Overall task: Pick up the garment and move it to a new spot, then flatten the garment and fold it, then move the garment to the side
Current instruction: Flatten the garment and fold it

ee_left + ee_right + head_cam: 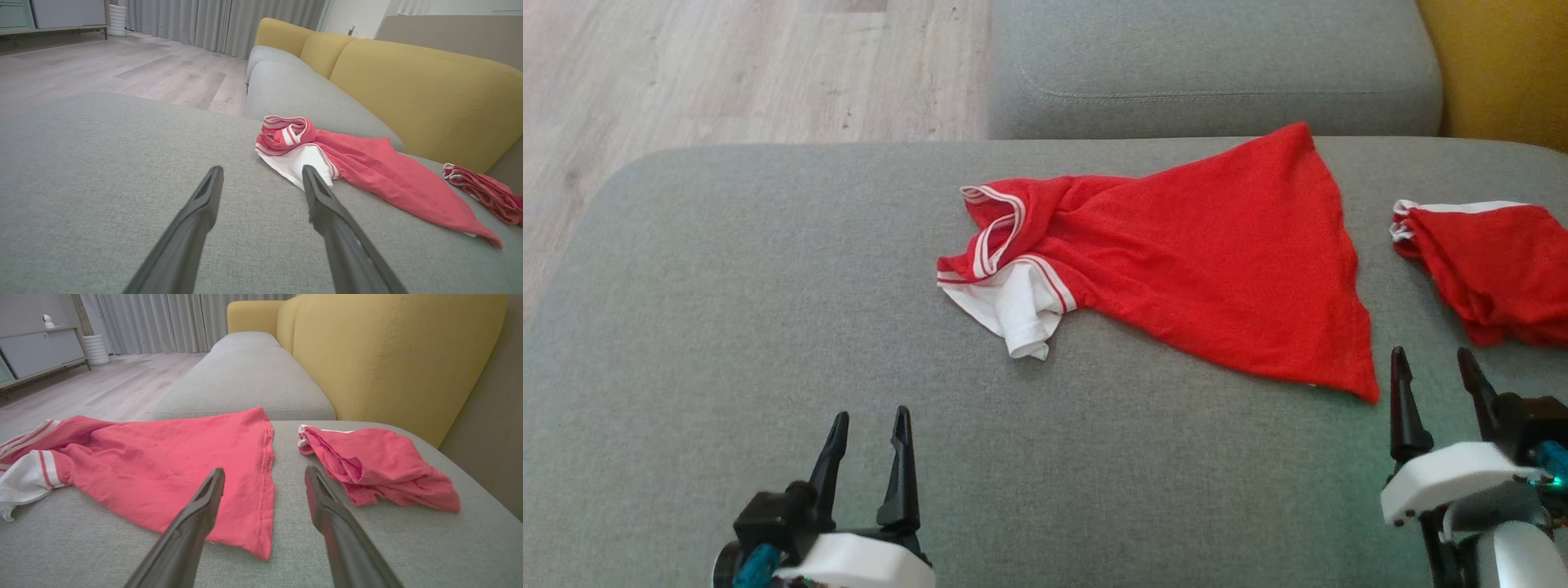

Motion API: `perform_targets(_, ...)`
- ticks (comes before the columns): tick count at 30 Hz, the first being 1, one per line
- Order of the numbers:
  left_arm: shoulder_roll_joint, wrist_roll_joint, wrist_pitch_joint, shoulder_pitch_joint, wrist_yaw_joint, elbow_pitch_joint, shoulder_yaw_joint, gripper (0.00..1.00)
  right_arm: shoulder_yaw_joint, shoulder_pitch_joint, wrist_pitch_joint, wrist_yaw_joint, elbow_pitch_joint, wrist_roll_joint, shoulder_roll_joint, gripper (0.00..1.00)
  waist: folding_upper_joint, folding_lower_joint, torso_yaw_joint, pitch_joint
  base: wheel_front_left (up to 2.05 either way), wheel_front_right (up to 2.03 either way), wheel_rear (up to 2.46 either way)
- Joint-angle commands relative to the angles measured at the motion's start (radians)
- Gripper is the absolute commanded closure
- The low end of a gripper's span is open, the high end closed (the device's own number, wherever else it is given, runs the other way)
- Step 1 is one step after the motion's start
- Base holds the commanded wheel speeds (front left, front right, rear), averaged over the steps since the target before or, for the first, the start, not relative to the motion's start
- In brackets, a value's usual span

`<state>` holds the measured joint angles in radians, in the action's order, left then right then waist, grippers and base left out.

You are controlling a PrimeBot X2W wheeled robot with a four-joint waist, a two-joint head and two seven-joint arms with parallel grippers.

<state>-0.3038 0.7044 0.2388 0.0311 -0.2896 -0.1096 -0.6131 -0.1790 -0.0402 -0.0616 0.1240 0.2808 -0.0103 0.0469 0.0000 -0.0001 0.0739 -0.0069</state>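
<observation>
A red garment [1201,261] with white striped trim and a white sleeve lies spread on the grey cushion [727,327], bunched at its left end. The left wrist view shows the garment [367,171] ahead and to the right; in the right wrist view the garment [171,469] lies ahead on the left. My left gripper [870,425] stands open over bare cushion, well short of the white sleeve. My right gripper [1433,367] is open just right of the garment's near hem corner, holding nothing. Both pairs of fingers are apart in the wrist views [261,175] [265,477].
A second red garment [1486,269] lies crumpled at the right, close to my right gripper, and appears again in the right wrist view [376,469]. Yellow backrests [388,355] rise along the right. Another grey seat cushion [1217,65] lies beyond, wooden floor [727,73] to the far left.
</observation>
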Motion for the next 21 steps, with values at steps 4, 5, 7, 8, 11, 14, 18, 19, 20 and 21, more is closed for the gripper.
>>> perform_targets(4, -0.013, 0.003, -0.004, 0.029, 0.001, 0.027, 0.028, 0.0, 0.044, 0.007, 0.014, 0.007, -0.103, -0.008, 0.004, 0.0, 0.0, 0.0001, -0.011, 0.0, 0.0, 0.0, 0.0)
perform_targets(5, -0.013, 0.003, -0.009, 0.034, 0.004, 0.023, 0.025, 0.0, 0.052, 0.012, 0.018, 0.007, -0.12, -0.015, 0.004, 0.0, 0.0, 0.0001, -0.015, 0.004, 0.0, 0.0, 0.0)
perform_targets(7, -0.012, 0.001, -0.021, 0.057, 0.01, 0.009, 0.019, 0.0, 0.066, 0.014, 0.019, 0.007, -0.151, -0.033, 0.004, 0.0, 0.0, 0.0001, -0.023, 0.019, 0.0, 0.0, 0.0)
perform_targets(8, -0.011, -0.002, -0.028, 0.074, 0.014, -0.001, 0.017, 0.0, 0.073, 0.012, 0.021, 0.007, -0.165, -0.038, 0.004, 0.0, 0.0, 0.0001, -0.029, 0.028, 0.0, 0.0, 0.0)
perform_targets(11, -0.004, -0.005, -0.061, 0.147, 0.028, -0.053, 0.011, 0.0, 0.092, -0.002, 0.026, 0.007, -0.213, -0.051, 0.004, 0.0, 0.0, 0.0001, -0.051, 0.066, 0.0, 0.0, 0.0)
perform_targets(14, 0.012, -0.003, -0.098, 0.241, 0.048, -0.132, 0.009, 0.0, 0.107, -0.022, 0.032, 0.007, -0.258, -0.057, 0.004, 0.0, 0.0, 0.0001, -0.079, 0.11, 0.0, 0.0, 0.0)
perform_targets(18, 0.035, 0.009, -0.143, 0.37, 0.076, -0.265, 0.017, 0.0, 0.123, -0.057, 0.039, 0.007, -0.303, -0.059, 0.003, 0.0, 0.0, 0.0001, -0.124, 0.173, 0.0, 0.0, 0.0)
perform_targets(19, 0.039, 0.009, -0.154, 0.399, 0.082, -0.3, 0.016, 0.0, 0.126, -0.065, 0.04, 0.007, -0.311, -0.058, 0.003, 0.0, 0.0, 0.0001, -0.134, 0.186, 0.0, 0.0, 0.0)
perform_targets(20, 0.042, 0.011, -0.169, 0.425, 0.086, -0.336, 0.017, 0.0, 0.127, -0.073, 0.04, 0.007, -0.318, -0.058, 0.003, 0.0, 0.0, 0.0001, -0.145, 0.201, 0.0, 0.0, 0.0)
perform_targets(21, 0.045, 0.012, -0.184, 0.449, 0.092, -0.369, 0.015, 0.0, 0.128, -0.08, 0.04, 0.007, -0.323, -0.057, 0.003, 0.0, 0.0, 0.0001, -0.154, 0.214, 0.0, 0.0, 0.0)
